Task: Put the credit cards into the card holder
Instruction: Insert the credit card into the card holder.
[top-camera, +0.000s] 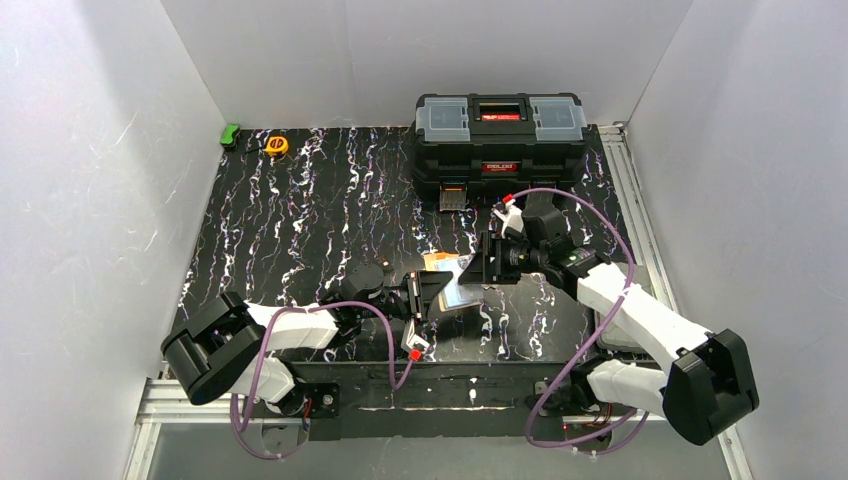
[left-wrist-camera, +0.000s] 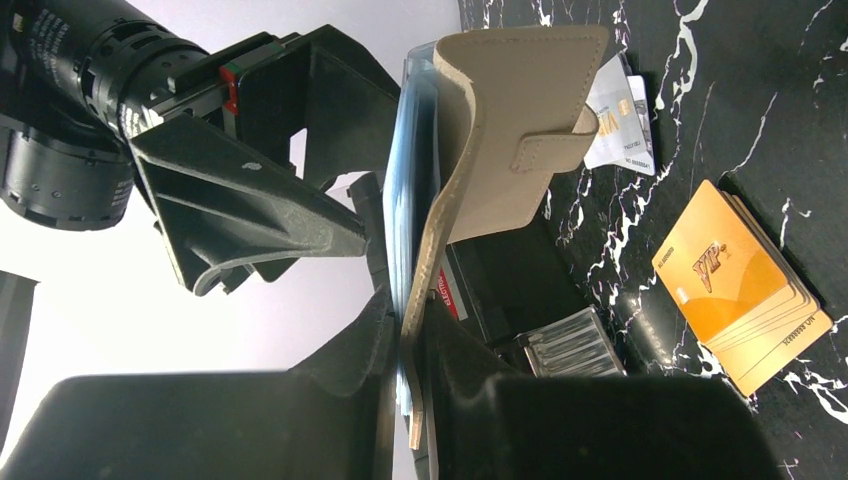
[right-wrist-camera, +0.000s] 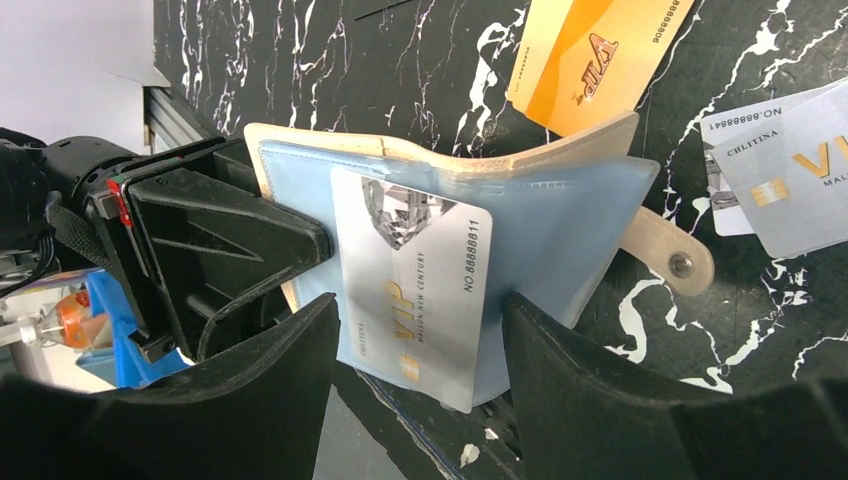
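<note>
At centre frame, the left fingers (left-wrist-camera: 350, 370) pinched the cream card holder (left-wrist-camera: 500, 130) open above the desk (left-wrist-camera: 760, 100). The right fingers (right-wrist-camera: 270, 380) seemed to clasp 1 silver VIP card (right-wrist-camera: 415, 290) against its blue lining, not yet seated. Beyond, upper right, an orange card stack (right-wrist-camera: 590, 60) and 2 pale cards (right-wrist-camera: 790, 170) were left to load.

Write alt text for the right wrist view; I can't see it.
A silver VIP card lies against the pale blue inside of the open cream card holder, between the fingers of the right gripper. The left gripper clamps one edge of the holder. An orange VIP card and more silver cards lie on the black marbled table behind.
</note>
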